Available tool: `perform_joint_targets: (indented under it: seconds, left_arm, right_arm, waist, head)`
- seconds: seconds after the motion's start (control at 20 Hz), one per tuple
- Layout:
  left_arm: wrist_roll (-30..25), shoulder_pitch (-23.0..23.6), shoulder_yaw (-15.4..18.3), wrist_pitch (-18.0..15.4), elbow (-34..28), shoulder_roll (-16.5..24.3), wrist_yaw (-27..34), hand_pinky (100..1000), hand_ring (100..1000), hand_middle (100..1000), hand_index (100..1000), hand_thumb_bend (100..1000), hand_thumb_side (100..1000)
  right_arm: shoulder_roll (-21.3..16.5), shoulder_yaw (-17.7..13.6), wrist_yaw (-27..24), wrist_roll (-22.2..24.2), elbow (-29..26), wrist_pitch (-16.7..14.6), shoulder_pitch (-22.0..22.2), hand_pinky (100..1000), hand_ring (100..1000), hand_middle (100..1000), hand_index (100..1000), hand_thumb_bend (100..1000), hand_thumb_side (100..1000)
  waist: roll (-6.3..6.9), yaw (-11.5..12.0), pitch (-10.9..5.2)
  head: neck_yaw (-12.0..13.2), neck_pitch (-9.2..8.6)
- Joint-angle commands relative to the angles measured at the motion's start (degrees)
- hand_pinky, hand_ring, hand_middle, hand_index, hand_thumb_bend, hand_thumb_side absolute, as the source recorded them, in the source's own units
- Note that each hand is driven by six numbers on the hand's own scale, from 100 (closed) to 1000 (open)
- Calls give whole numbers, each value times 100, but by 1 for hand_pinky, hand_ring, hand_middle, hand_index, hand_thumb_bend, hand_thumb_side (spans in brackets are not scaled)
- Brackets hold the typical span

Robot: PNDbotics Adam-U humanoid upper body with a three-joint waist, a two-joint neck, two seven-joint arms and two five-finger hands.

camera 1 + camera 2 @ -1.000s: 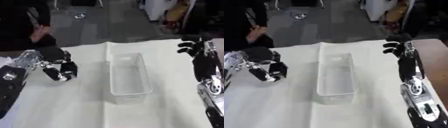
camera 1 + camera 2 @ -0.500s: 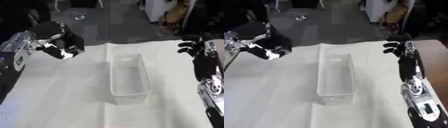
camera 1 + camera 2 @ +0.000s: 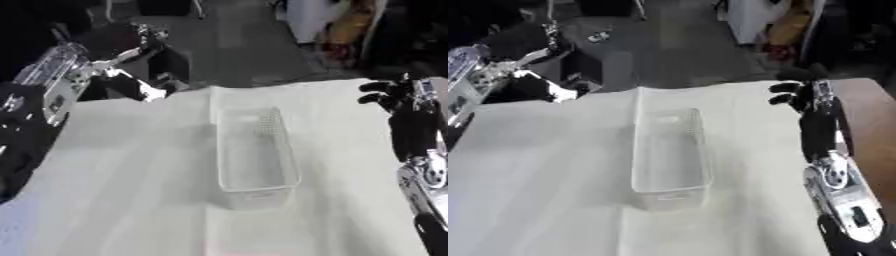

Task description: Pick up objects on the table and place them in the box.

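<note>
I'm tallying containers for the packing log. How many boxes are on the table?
1: a clear box at the middle of the white table, lengthwise away from the robot. None other shows.

Clear box [image 3: 668,159] mid-table [image 3: 544,190], left hand [image 3: 531,85] raised, right hand [image 3: 798,94] upright

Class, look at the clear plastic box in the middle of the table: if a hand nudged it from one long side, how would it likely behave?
The box looks thin-walled, see-through and empty, so it is probably light and would slide on the white cloth rather than resist. It is long, narrow and low, so a push near one end would likely swivel it; tipping seems unlikely.
</note>
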Motion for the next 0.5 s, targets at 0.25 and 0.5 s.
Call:
perform_joint_targets:
  seconds: [0.25, 0.5]
  left_arm:
    - [-134, -300, -108, -224, 208, -187, 82, 100, 100, 100, 257, 100, 680]
    - [-158, -379, -158, -431, 434, -342, 50, 100, 100, 100, 261, 100, 687]
  right_arm:
    - [-24, -72, 265, -259, -312, -104, -236, 550, 624, 637, 708, 187, 1000]
    - [32, -55, 449, -375, -413, -148, -352, 551, 624, 636, 707, 188, 1000]
  waist:
    - [7, -166, -9]
    - [39, -299, 57]
  head:
    - [119, -93]
    - [110, -121]
